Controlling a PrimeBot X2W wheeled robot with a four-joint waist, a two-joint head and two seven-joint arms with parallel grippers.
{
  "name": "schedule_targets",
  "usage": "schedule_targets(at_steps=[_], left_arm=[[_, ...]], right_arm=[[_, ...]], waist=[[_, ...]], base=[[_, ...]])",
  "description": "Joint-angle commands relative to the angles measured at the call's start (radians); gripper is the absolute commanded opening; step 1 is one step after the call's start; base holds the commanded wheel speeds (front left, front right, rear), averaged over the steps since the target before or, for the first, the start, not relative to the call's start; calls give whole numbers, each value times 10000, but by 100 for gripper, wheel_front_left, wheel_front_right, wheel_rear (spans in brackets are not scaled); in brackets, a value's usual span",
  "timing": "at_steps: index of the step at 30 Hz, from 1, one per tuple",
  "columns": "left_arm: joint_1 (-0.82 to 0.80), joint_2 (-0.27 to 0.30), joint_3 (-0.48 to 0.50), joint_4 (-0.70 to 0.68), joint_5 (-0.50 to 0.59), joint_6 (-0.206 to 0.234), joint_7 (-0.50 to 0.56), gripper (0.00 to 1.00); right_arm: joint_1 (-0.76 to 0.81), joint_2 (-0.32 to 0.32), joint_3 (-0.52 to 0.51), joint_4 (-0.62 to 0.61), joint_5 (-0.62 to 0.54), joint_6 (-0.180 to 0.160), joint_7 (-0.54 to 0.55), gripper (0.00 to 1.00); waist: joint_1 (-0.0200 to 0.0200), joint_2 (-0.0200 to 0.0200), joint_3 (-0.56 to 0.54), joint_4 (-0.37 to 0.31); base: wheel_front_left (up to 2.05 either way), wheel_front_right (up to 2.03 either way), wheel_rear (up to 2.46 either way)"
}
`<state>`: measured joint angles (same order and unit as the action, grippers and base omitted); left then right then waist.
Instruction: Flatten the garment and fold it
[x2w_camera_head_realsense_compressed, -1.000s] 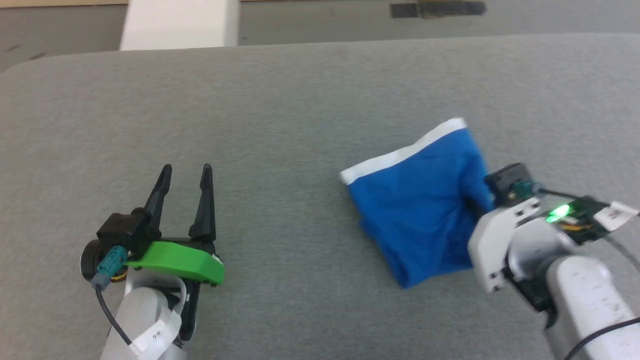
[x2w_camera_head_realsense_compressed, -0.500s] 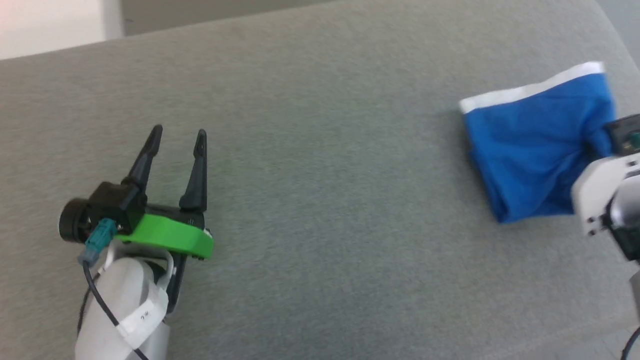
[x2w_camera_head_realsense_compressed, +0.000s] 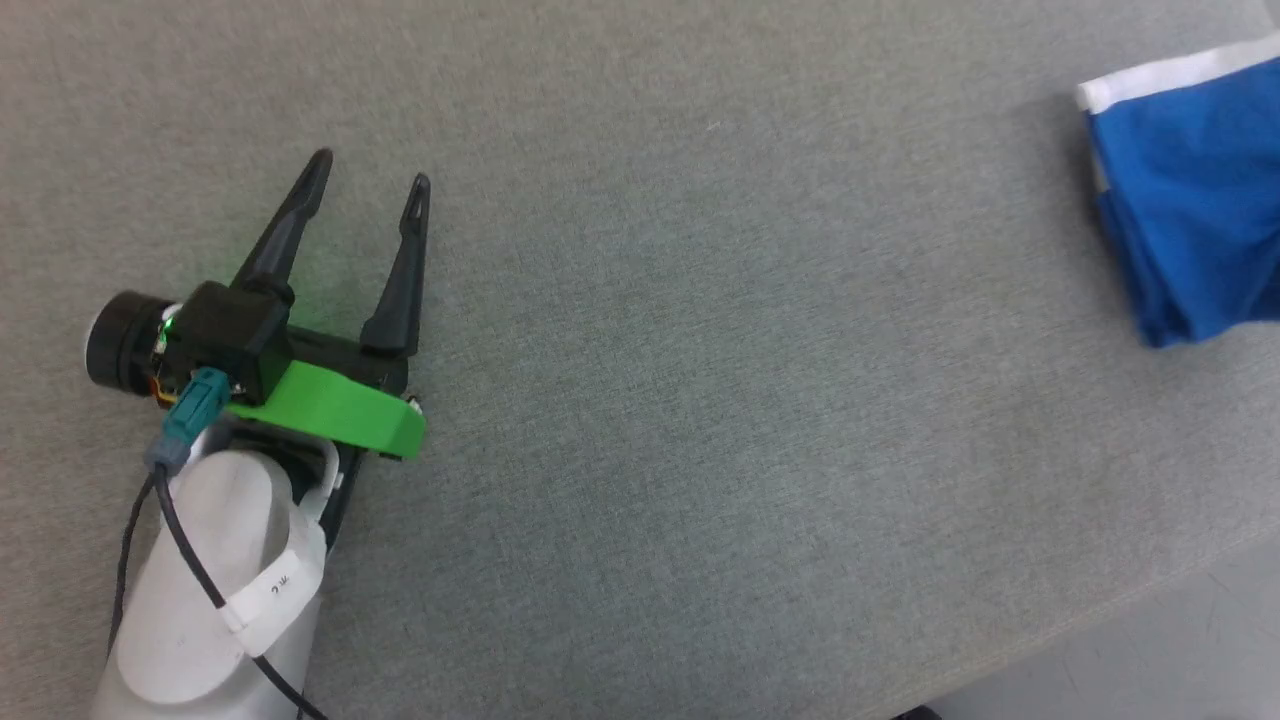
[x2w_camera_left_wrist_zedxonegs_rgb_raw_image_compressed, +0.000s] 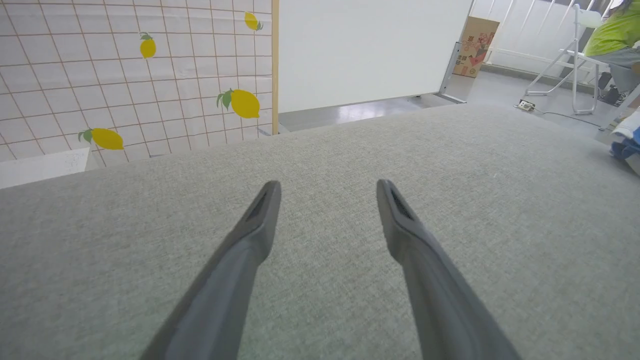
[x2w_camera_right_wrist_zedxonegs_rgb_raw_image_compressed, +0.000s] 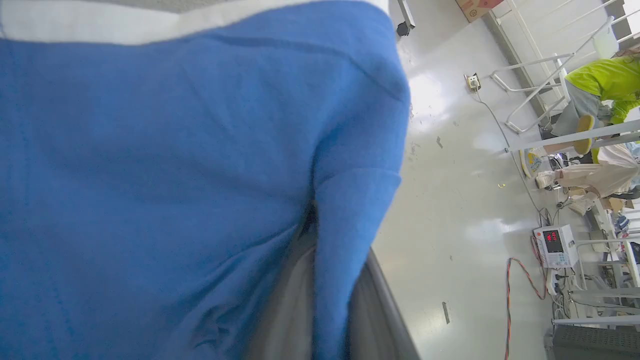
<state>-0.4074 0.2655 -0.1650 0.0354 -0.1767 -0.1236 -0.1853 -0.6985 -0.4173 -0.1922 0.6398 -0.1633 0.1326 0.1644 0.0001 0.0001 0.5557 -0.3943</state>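
The garment, bright blue with a white band along its top edge, lies bunched in a folded bundle at the far right of the grey table. In the right wrist view the garment is close up, and my right gripper is shut on a ridge of its blue cloth that runs down between the two grey fingers. My left gripper rests at the left of the table, far from the garment, open with nothing between its fingers. A scrap of the garment shows at the right edge of the left wrist view.
The table's near edge runs across the lower right, with pale floor below it. Beyond the table stand a lemon-patterned tiled panel and a white board. A person in a lime top sits on a white chair far off.
The head camera has swung left and down, so the garment has slid to the picture's right edge and the right arm has left it. Both grippers keep their states.
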Motion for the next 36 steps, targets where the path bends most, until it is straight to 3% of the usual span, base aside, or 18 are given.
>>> schedule_targets(at_steps=[1, 10, 11, 12, 13, 20, 24, 30, 36], left_arm=[[-186, 125, -2, -88, 34, -64, 54, 100], [-237, 263, -4, -237, -20, 0, 59, 100], [-231, 253, -19, -197, -33, 6, 30, 100], [-227, 234, -28, -161, -45, 19, -2, 100], [-218, 196, -39, -106, -69, 36, -54, 100], [-64, -210, -152, 498, -298, 93, -484, 100], [176, -507, -143, 977, -476, 113, -673, 100], [703, -937, 46, 1525, -700, 148, -756, 100], [1310, -1351, 522, 1468, -738, 159, -761, 100]], right_arm=[[-340, -160, -170, 155, -237, -19, -146, 0], [-1211, -233, -1284, 1105, -1246, -19, -524, 0], [-1249, -235, -1398, 1202, -1354, -19, -580, 26], [-1274, -247, -1478, 1286, -1443, -19, -627, 45], [-1295, -296, -1572, 1405, -1581, -19, -674, 100], [-1294, -721, -2036, 1967, -1983, -19, -1625, 100], [-1160, -880, -1841, 2245, -1495, -19, -2428, 100], [-687, -640, -783, 2221, 355, -19, -3665, 100], [881, 103, 370, 365, 2478, -19, -4117, 100]], waist=[[-1, -1, 586, 1], [-1, -1, 828, 422], [-1, -1, 790, 471], [-1, -1, 748, 511], [-1, -1, 672, 560], [-1, -1, -281, 956], [-1, -1, -1147, 1296], [-1, -1, -2385, 1954], [-1, -1, -3409, 2686]], base=[[0, 0, 0], [0, 0, 0], [0, 0, 0], [0, 0, 0], [0, 0, 0], [0, 0, 0], [0, 0, 0], [0, 0, 0], [0, 0, 0]])
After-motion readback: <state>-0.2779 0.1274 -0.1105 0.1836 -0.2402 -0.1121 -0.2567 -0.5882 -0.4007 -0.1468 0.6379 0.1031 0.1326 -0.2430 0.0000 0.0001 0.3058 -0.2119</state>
